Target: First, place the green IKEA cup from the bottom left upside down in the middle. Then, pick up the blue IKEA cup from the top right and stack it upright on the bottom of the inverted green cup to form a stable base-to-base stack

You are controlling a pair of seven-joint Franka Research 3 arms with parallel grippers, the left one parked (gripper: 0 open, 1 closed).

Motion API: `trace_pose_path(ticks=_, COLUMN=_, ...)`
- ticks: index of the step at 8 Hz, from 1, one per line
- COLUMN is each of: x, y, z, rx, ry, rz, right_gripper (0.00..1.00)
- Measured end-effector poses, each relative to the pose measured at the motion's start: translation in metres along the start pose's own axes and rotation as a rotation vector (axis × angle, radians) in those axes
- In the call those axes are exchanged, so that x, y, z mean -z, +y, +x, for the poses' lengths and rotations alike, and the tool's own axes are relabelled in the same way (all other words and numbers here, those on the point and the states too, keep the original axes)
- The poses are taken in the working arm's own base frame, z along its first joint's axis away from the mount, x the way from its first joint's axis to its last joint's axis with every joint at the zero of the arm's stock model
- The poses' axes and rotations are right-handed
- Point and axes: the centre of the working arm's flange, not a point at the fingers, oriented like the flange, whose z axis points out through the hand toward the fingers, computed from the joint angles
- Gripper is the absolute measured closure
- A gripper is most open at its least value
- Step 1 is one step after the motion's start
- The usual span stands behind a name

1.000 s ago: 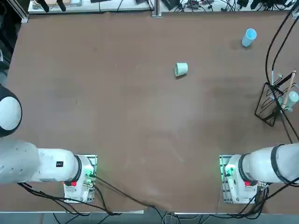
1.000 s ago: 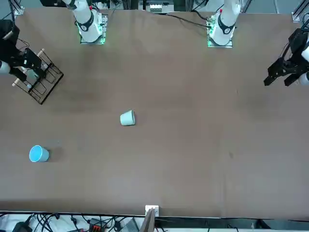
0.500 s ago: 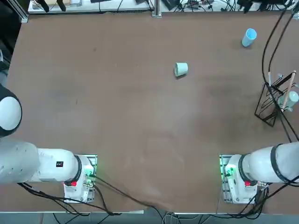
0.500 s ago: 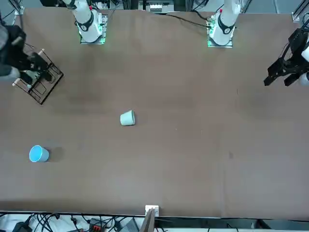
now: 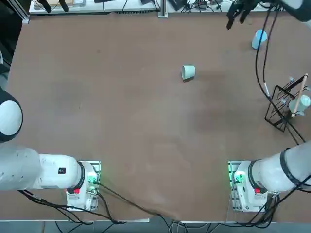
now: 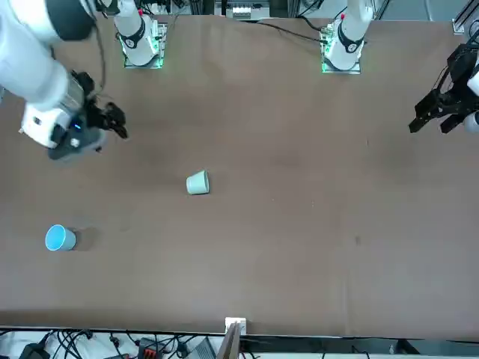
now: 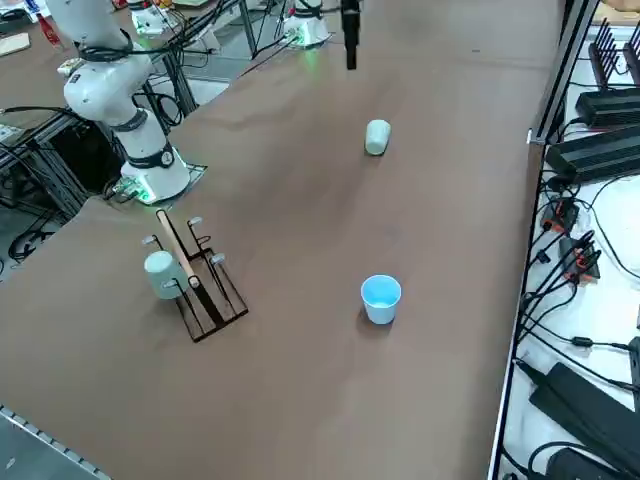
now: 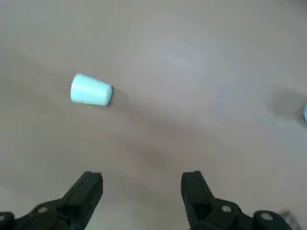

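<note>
The green cup (image 5: 188, 72) (image 6: 197, 182) (image 7: 377, 137) (image 8: 91, 90) lies on its side near the middle of the table. The blue cup (image 5: 259, 39) (image 6: 60, 238) (image 7: 380, 298) stands upright, mouth up, at the far right corner. My right gripper (image 5: 234, 19) (image 6: 120, 126) (image 7: 351, 62) (image 8: 141, 184) hangs high over the far side of the table. It is between the two cups and well clear of both. Its fingers (image 8: 88, 191) are open and hold nothing.
A black wire rack (image 5: 282, 109) (image 7: 200, 285) carrying a pale whitish cup (image 5: 303, 102) (image 7: 160, 272) stands by the right edge of the table. Cables run over it toward the arm. Bare brown tabletop (image 5: 146, 121) surrounds both cups.
My right arm has swung from above the rack at the right edge toward the far side, near the blue cup. Both cups stayed where they were.
</note>
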Motion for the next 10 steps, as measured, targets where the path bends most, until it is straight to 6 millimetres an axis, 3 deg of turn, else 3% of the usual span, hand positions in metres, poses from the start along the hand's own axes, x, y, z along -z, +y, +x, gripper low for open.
trace_pose_path(ticks=4, x=-0.088, y=-0.001, z=0.031, rx=0.438, ry=0.034, rz=0.01, right_gripper=0.0)
trace_pose_path(ticks=7, x=-0.158, y=-0.004, z=0.051, rx=0.772, ry=0.097, rz=0.148, right_gripper=0.0)
trace_pose_path(ticks=10, x=-0.201, y=-0.011, z=0.063, rx=1.0, ry=0.135, rz=0.172, right_gripper=0.0)
